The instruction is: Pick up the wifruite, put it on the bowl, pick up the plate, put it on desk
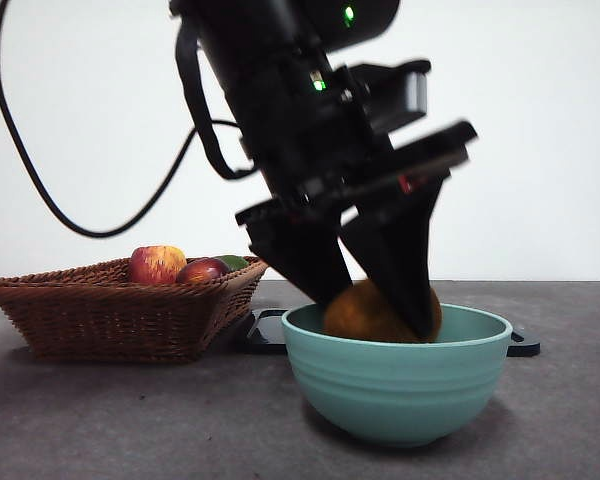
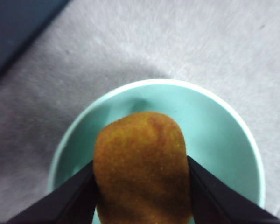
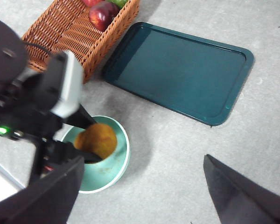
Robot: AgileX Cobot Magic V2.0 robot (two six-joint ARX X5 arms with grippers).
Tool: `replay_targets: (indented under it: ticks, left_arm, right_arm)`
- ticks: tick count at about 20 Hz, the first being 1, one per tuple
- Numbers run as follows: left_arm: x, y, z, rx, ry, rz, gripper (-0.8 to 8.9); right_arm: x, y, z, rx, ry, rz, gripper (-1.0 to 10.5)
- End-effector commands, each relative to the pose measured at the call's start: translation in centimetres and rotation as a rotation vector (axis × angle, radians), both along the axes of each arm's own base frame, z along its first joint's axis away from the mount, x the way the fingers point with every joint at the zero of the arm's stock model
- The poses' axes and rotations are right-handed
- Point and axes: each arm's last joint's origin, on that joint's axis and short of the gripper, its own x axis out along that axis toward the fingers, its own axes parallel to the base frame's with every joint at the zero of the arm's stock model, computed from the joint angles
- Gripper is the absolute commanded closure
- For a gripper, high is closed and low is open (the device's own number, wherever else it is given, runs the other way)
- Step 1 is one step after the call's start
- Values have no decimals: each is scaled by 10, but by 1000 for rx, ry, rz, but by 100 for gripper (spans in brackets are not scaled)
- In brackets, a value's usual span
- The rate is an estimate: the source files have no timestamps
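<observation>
Front view: wifruite (image 1: pixel 365 312) (end-effector-clamped) (image 1: pixel 372 300) sits inside bowl (image 1: pixel 395 385).

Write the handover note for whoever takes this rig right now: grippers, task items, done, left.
Left gripper: shut on the ochre-brown oval wifruite, held inside the round teal-green ceramic bowl, not released.
Right gripper: open, empty, hanging above the grey desk.
Dark teal rectangular plate: flat on the desk, beside the brown wicker basket of fruit.
Done: wifruite carried to the bowl.
Left: release it, then the plate step.
</observation>
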Motion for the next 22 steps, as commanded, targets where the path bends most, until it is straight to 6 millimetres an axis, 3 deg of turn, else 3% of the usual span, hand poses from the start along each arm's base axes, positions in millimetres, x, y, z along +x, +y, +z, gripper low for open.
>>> replay_targets:
  ticks: [1,3,6,13,18,22]
  left_arm:
    - [1,-10,-8,9,-10,-29,627]
    - [1,-12,-14,26,2,-31,616]
    - [0,-13,-17,33,9,-33,491]
    - [-5,-16,-6,4,7,-23,467]
    - [-13,-2,39,-81,-49,-18,469]
    - [-15,29,91,-209,-131,40,469]
  right_arm:
    - [0,1,6,0,-26,7,536]
    - [0,1,6,0,-26,7,536]
    - [0,1,6,0,-26,8,536]
    - [0,1,6,0,-25,8,536]
    - [0,1,6,0,-25,8,536]
    - [0,1,6,0,-25,8,536]
